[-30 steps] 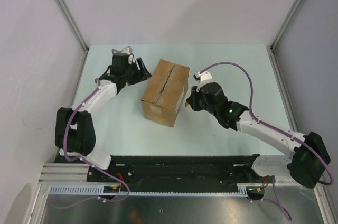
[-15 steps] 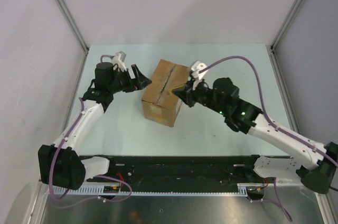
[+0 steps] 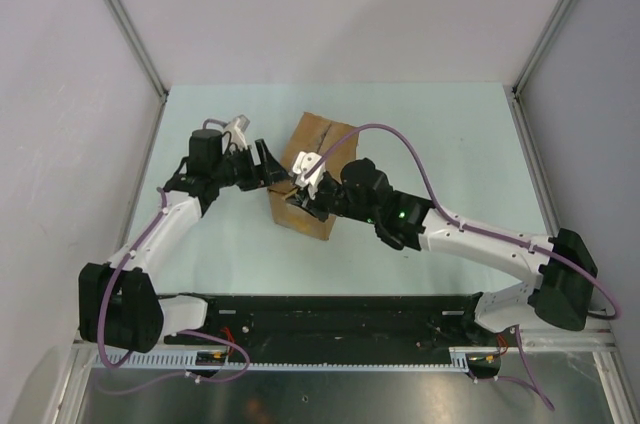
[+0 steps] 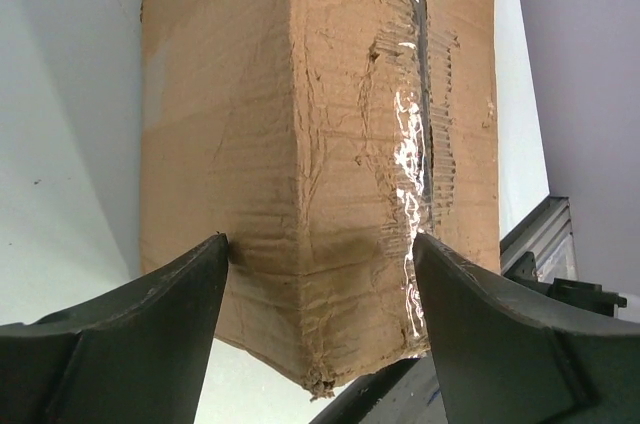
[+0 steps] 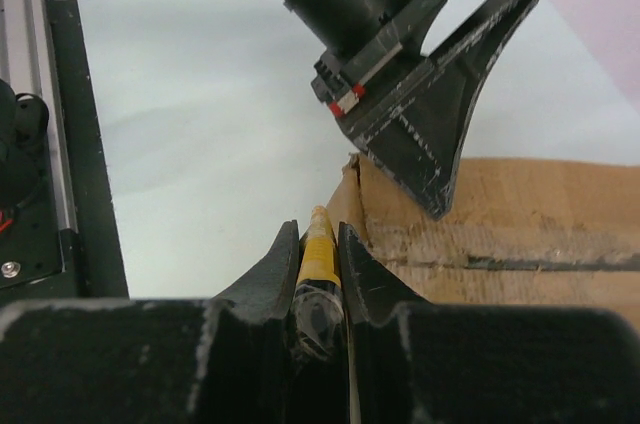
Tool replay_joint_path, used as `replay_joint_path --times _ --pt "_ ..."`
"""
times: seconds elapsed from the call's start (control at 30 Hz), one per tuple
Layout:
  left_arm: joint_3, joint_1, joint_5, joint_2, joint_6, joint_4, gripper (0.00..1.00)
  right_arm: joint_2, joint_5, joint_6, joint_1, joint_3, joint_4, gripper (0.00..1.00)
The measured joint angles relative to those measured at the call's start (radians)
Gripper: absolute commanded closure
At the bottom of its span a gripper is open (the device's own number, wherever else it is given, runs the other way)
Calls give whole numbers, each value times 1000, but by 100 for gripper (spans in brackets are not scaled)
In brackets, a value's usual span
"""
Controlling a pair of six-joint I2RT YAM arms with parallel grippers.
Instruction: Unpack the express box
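Note:
The express box [image 3: 322,136] is a brown cardboard carton in the middle of the table, with its taped centre seam on top. My left gripper [image 3: 268,170] is open at the box's left edge. In the left wrist view [image 4: 320,244] its jaws straddle a corner of the box [image 4: 340,144], one on each side. My right gripper [image 3: 300,194] reaches across the box to its near left corner. In the right wrist view [image 5: 318,232] it is shut on a yellow utility knife [image 5: 320,259], whose tip lies at the box's edge [image 5: 520,234], just under the left gripper's finger [image 5: 440,134].
The pale green table [image 3: 450,144] has walls and metal frame posts at the back and both sides. A black rail [image 3: 340,314] with the arm bases runs along the near edge. The right arm's purple cable [image 3: 400,144] arcs over the box.
My right arm has swung left across the box, carrying the knife from the right side to the near left corner. My left gripper has moved along the box's left edge toward the near side.

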Motion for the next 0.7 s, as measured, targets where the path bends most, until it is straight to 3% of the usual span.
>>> replay_joint_path --times 0.7 --pt "-18 0 -6 1 11 -10 23 88 70 -182 18 21 95 100"
